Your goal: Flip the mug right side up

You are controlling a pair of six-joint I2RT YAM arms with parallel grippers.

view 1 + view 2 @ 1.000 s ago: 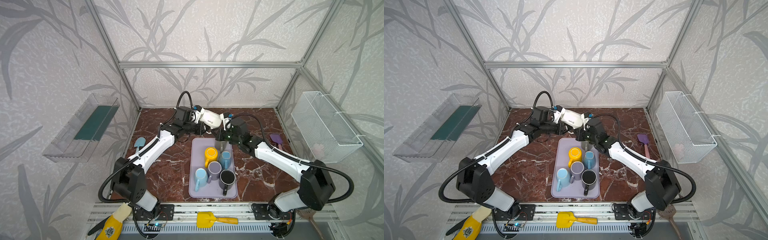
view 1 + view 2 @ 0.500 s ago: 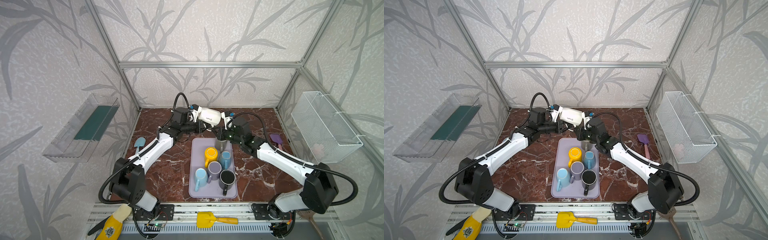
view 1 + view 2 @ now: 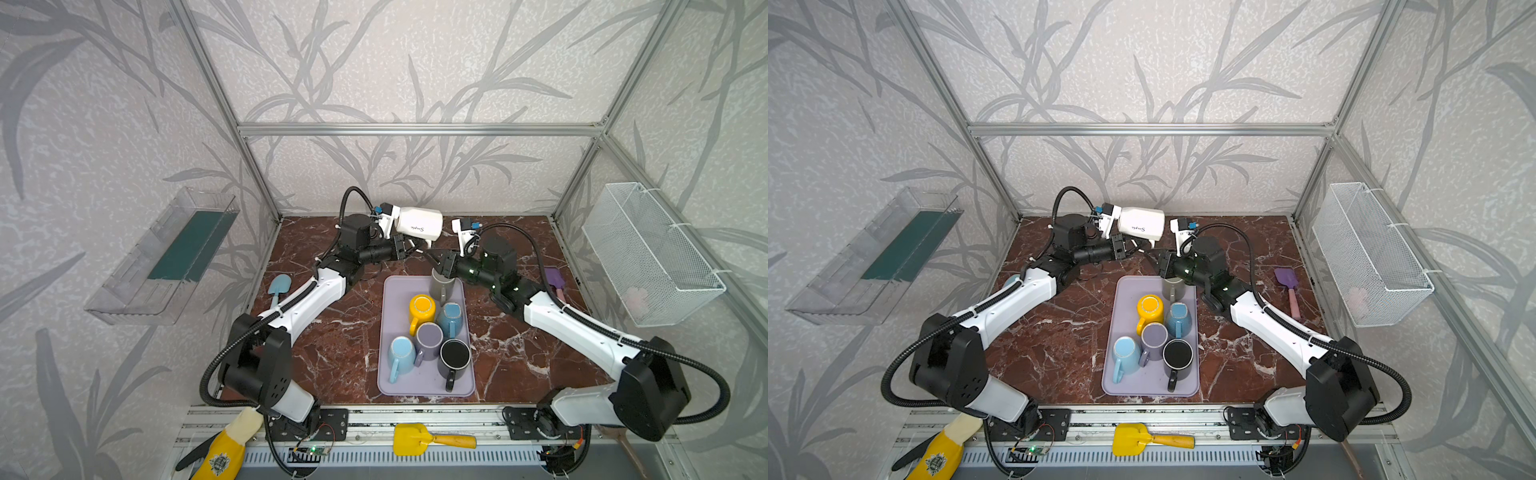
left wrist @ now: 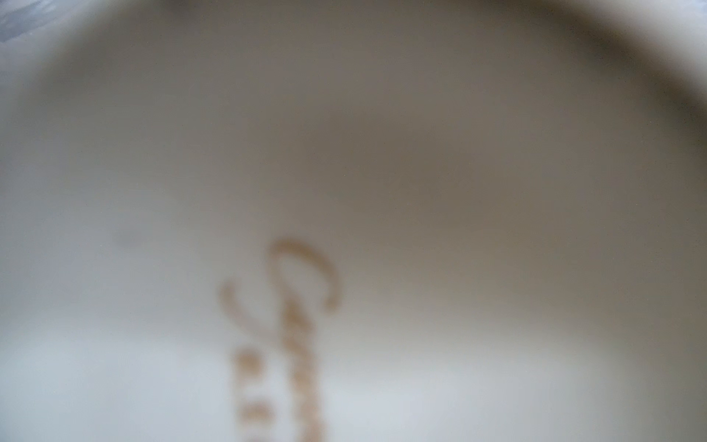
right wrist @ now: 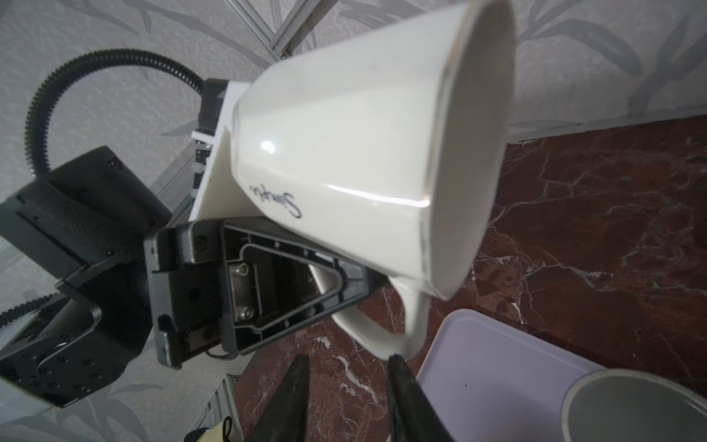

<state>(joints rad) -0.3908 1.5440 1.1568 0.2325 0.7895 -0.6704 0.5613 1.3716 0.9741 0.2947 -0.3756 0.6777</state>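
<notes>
Mug (image 3: 417, 224): white; on its side in the air over the far tabletop (image 3: 332, 332); mouth toward the right arm
Left tool (image 3: 409, 247): clamped on the mug's handle
Right tool (image 5: 349, 359): jaws narrowly apart; empty; tips just under the handle

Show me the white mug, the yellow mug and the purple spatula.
white mug (image 5: 344, 153), right wrist view, side wall
yellow mug (image 3: 422, 308), a top view, upward face
purple spatula (image 3: 1285, 277), a top view, blade
</notes>
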